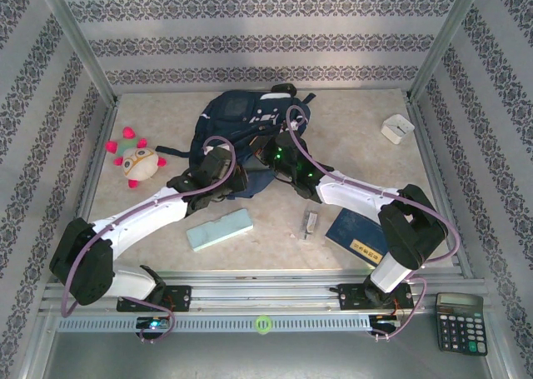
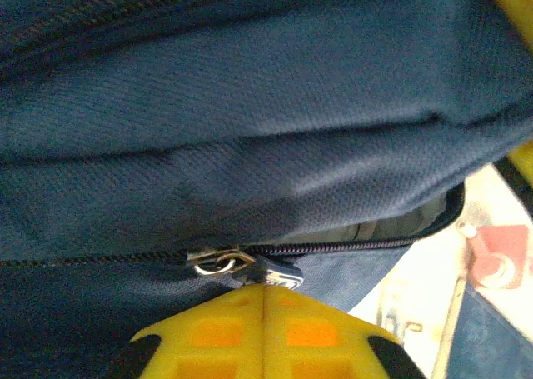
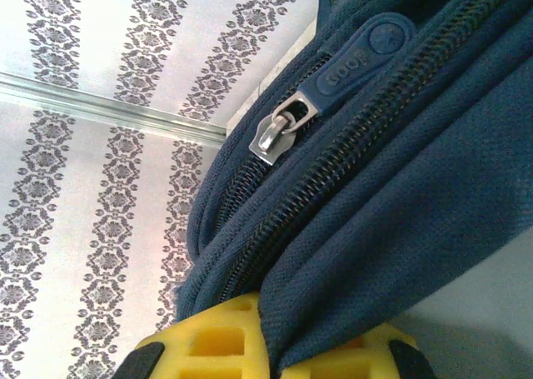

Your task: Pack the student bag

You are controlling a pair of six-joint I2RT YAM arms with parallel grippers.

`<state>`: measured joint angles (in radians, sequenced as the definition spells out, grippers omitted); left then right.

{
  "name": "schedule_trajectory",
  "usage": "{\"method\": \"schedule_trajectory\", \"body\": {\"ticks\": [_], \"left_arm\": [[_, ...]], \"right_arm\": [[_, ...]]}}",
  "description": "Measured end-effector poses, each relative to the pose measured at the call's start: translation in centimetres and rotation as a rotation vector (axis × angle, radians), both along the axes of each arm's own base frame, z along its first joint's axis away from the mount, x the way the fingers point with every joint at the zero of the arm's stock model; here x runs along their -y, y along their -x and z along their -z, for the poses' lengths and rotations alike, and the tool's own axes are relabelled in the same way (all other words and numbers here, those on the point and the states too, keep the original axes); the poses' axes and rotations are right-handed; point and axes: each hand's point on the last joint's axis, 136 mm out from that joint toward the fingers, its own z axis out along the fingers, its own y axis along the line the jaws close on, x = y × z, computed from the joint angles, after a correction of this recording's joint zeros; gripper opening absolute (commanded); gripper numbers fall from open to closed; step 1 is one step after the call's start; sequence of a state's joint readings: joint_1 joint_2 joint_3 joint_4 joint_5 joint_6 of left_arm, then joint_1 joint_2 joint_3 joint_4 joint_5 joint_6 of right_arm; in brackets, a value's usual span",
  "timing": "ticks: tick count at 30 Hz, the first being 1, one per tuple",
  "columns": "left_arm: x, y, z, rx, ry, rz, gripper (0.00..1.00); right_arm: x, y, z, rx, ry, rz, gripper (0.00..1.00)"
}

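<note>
l claw (image 2: 265, 304): yellow fingers pressed together, tips nipping the dark rubber zip tab (image 2: 281, 272) right by its metal slider (image 2: 218, 263). the large navy-blue fabric backpack (image 1: 241, 117) lies mid-table toward the back wall, w/ both wrists over its near edge. r claw (image 3: 268, 346) is clamped on a fold of the backpack's cloth, below a second zip w/ a blue rubber tab (image 3: 360, 61).

judged step: opening a zip. to do it well, drag the tab straight along the teeth, not up off them. r claw holds the cloth taut as counter-pull. go slow, since a thin tab prob slips easily.

hard to tell: from above, the arms cover the backpack's front, so how far any pocket gapes is unclear. l wrist cam shows a pale gap (image 2: 391, 229) toward the zip's right end, depth unknown. the red-and-white blur (image 2: 493, 261) at that cam's right edge can't be id'd.
</note>
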<state>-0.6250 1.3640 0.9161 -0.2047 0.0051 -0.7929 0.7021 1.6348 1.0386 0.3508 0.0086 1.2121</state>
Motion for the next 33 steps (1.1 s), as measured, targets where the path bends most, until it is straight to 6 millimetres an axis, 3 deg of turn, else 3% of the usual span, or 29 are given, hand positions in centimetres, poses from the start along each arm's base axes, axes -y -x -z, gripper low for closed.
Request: {"method": "schedule_trajectory", "body": {"ticks": [11, 13, 15, 19, 24, 28, 33], "left_arm": [[-2.0, 2.2, -1.2, -0.011, 0.031, 0.03, 0.0], [-2.1, 2.6, -1.1, -0.02, 0.04, 0.044, 0.19], [-1.7, 2.9, -1.0, -0.032, 0.054, 0.072, 0.3], [-0.7, 3.1, -1.1, -0.045, 0.072, 0.117, 0.39], [1.3, 2.8, -3.3, -0.013, 0.078, 0.13, 0.51], [1.6, 1.9, -5.0, 0.015, 0.066, 0.076, 0.55], [0.9, 1.1, -4.1, -0.017, 0.003, -0.009, 0.49]], "right_arm": [[4.3, 0.3, 0.0, -0.039, 0.007, -0.01, 0.0], [4.6, 0.3, 0.1, -0.047, 0.005, -0.013, 0.0], [4.5, 0.4, 0.1, -0.053, 0.001, -0.018, 0.0], [3.7, 1.0, 0.1, -0.067, -0.015, -0.016, 0.0], [2.1, 1.9, -0.5, -0.064, -0.011, -0.001, 0.0], [0.9, 2.0, -2.4, -0.023, -0.026, 0.005, 0.0], [0.1, 2.3, -3.5, -0.005, -0.03, 0.003, 0.0]]}}
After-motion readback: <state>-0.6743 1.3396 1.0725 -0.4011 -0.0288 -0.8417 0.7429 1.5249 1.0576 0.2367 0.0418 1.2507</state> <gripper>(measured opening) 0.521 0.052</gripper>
